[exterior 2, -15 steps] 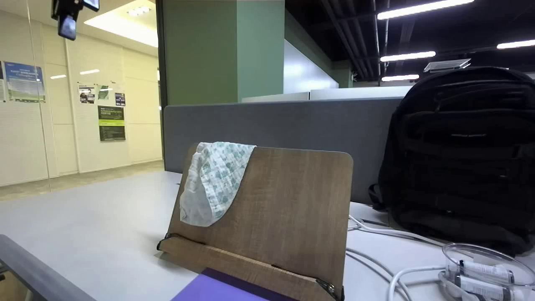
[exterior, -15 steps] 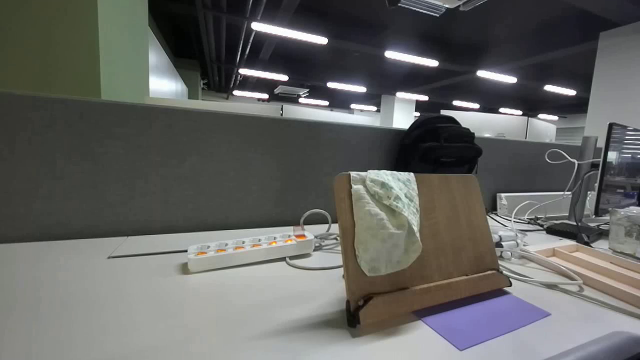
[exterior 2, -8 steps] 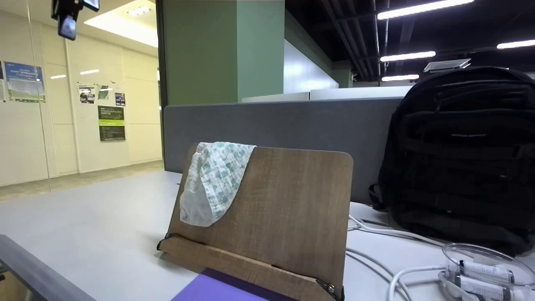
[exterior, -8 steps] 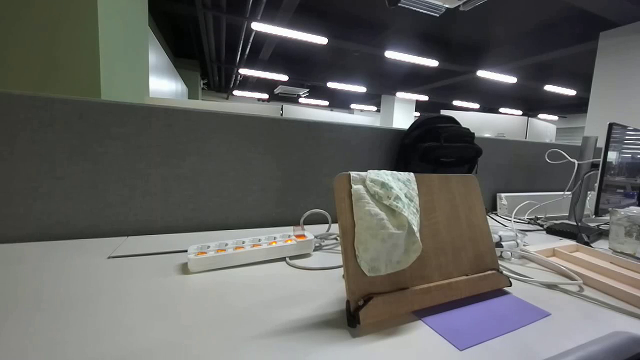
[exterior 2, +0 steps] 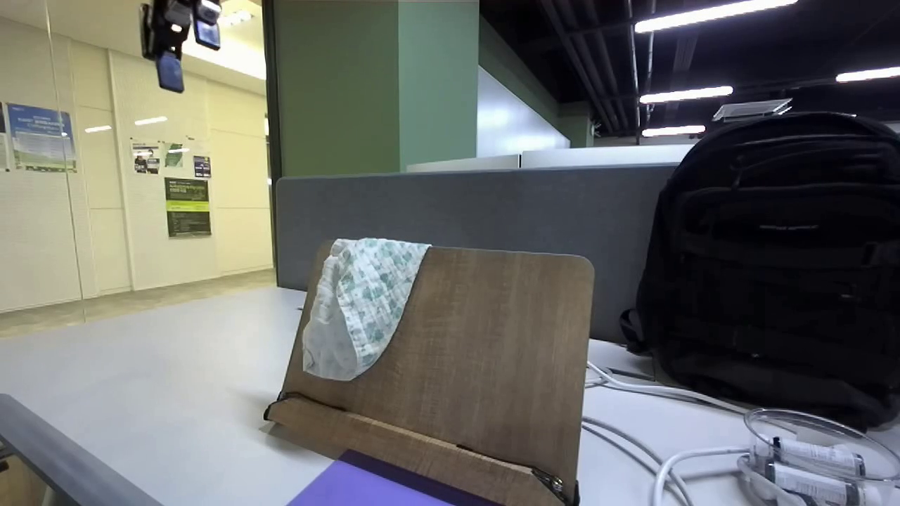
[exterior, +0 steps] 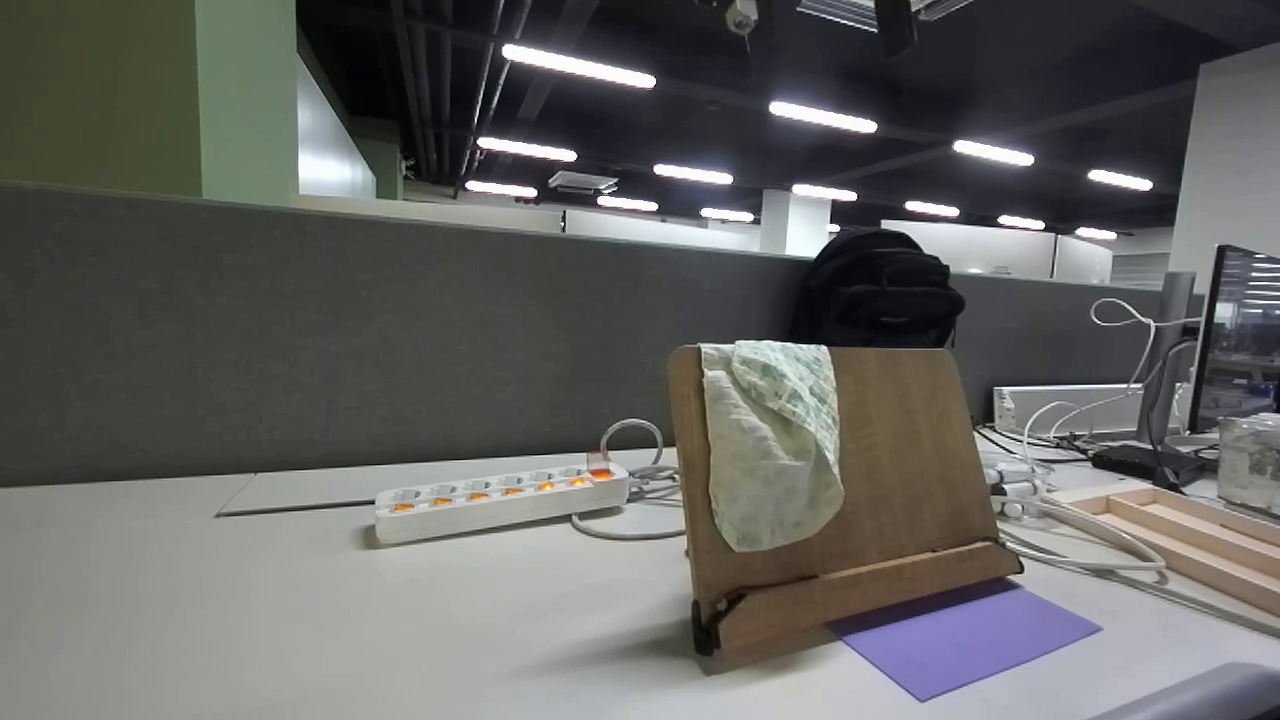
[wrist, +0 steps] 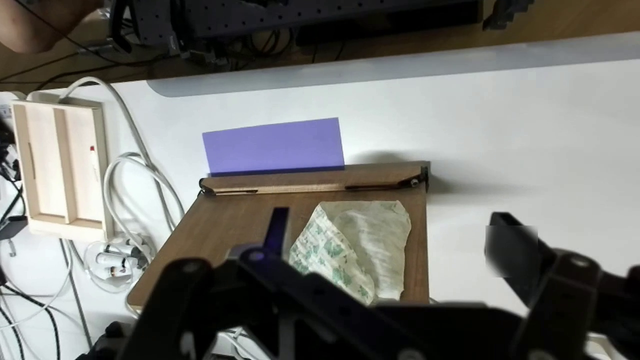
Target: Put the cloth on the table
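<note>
Cloth [exterior: 775, 460] over top edge of wooden stand [exterior: 905, 450]; table [exterior: 270, 610] stretches left in both exterior views. Gripper [wrist: 392, 227] high above, jaws wide, well apart from cloth.

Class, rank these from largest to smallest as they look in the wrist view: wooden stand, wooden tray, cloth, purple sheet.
Largest: wooden stand
Then, too close to rank because the gripper overlaps the cloth: wooden tray and cloth
Smallest: purple sheet

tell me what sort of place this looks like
Probably an open-plan office. In an exterior view, a grey partition runs behind the white table, a monitor shows at the picture's right edge, and rows of strip lights glow overhead.
</note>
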Motion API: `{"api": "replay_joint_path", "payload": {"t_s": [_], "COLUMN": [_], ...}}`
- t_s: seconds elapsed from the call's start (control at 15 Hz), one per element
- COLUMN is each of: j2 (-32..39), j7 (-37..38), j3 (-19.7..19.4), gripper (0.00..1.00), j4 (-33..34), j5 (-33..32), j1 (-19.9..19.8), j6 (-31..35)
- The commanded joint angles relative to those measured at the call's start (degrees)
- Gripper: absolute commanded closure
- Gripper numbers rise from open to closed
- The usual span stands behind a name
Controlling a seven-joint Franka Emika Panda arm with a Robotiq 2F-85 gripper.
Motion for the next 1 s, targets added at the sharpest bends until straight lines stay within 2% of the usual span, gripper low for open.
{"api": "replay_joint_path", "payload": {"t_s": [0.0, 0.33, 0.53, 0.67, 0.93], "j2": [1.8, 8.3, 12.7, 14.8, 18.1], "j7": [1.5, -1.9, -7.3, -14.0, -18.1], "j3": [-3.1, -7.4, -10.0, -11.4, -12.4], "gripper": [0.0, 0.0, 0.0, 0.0, 0.0], "j4": [-3.5, -4.8, -3.8, -3.6, -3.2], "j5": [-1.3, -1.1, -0.4, -2.0, -6.0], "j1": [-0.6, -1.7, -1.1, -0.7, -1.3], "j6": [7.5, 16.8, 19.5, 21.1, 23.1]}}
